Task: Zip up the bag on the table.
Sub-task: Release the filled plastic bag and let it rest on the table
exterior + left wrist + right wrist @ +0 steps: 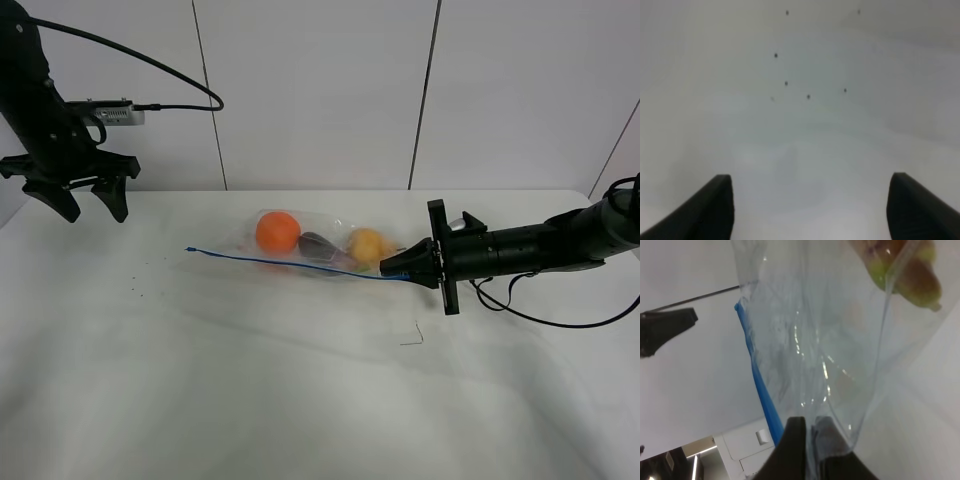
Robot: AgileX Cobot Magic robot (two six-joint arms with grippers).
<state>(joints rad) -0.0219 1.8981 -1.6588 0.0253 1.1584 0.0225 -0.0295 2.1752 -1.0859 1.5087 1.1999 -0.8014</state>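
The right claw (392,268) was pinched tight on the bag (320,245) at its nearest corner, thin film between the tips. That was the worry: slick plastic could slide out under any tug. The blue zip strip (290,265) ran straight away from that claw, its far end free. The left claw (95,212) hung wide apart, holding nothing, well beyond that end. With nothing anchoring there, a pull would likely drag bag and fruit (278,231) along, or buckle the strip. The desk (250,400) was plain white, with a small bent wire (412,337) near the right claw and pale wall panels (310,90) behind.
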